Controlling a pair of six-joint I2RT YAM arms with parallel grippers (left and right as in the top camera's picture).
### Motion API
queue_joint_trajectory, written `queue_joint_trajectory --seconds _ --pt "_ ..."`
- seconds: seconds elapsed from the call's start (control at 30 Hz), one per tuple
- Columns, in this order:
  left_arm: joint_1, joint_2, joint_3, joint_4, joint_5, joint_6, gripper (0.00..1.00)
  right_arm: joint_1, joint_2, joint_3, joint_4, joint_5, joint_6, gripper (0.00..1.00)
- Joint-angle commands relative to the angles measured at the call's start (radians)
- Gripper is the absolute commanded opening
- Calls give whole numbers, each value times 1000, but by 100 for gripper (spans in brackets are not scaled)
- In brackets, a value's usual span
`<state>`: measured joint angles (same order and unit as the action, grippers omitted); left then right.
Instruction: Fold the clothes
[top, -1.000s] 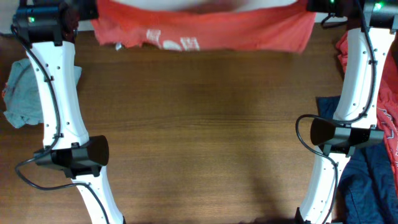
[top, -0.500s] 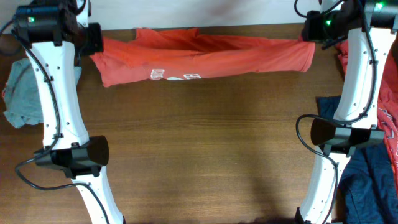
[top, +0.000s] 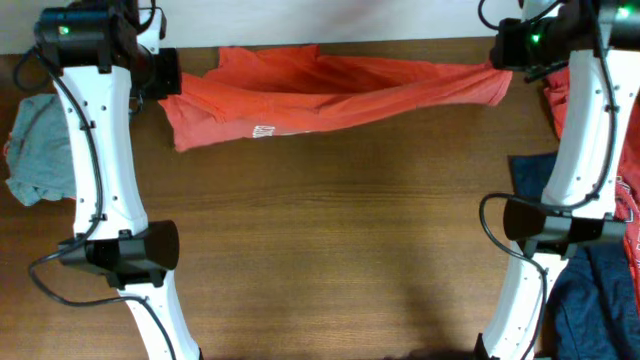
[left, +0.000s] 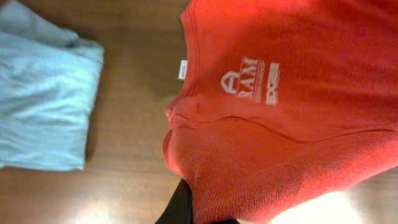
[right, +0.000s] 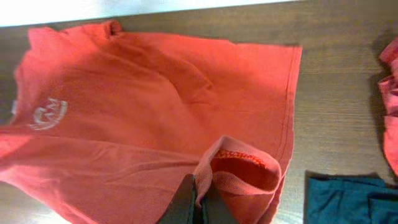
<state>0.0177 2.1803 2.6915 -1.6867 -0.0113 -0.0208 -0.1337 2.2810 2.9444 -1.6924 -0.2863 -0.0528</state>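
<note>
1. So, overhead: the shirt (top: 330, 95) is stretched across the far table (top: 330, 250) between my left pincer (top: 165, 75) and right pincer (top: 505, 50). No fold is made yet, I judge. The grey garment (top: 40, 150) and navy garment (top: 590, 290) wait aside.
2. Left wrist: my fingers are clamped on the shirt's bunched edge.
3. Right wrist: my fingers pinch a rolled edge. Both arms reach far forward.

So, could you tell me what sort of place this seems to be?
Probably a robotics lab bench for laundry folding: a wooden table, the white left arm and right arm holding an orange-red T-shirt stretched between them, a grey-green garment and a navy garment waiting aside.
</note>
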Motion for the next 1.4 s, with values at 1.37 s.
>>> queue_joint_trajectory --seconds 1.37 --pt "-75 -234 -729 41 -41 -17 1 14 -904 -1635 193 193 232 4"
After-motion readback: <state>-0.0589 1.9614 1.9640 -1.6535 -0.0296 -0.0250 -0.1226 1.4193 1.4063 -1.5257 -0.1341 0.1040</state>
